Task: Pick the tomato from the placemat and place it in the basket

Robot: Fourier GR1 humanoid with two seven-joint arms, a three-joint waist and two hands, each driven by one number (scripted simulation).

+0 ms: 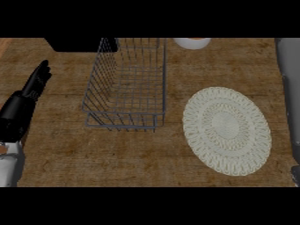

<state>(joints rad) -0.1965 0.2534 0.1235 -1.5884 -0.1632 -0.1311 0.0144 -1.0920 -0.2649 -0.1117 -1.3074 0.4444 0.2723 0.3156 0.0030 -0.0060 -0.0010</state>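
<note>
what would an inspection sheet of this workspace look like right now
surface: brown wood-grain counter, a paler strip along its left edge
basket: wire basket at centre-left, nothing seen inside it
placemat: pale round woven placemat to the right of the basket, apart from it, nothing seen on it
tomato: not seen anywhere in the view
clutter: a white round thing at the top edge, cut off; a black box at the top, behind the basket's far left corner
hands: left hand at the left, open, fingers straight, resting, holding nothing; right hand not in view, only a grey forearm along the right edge
cables: nothing seen
surroundings: nothing seen beyond the counter
</note>
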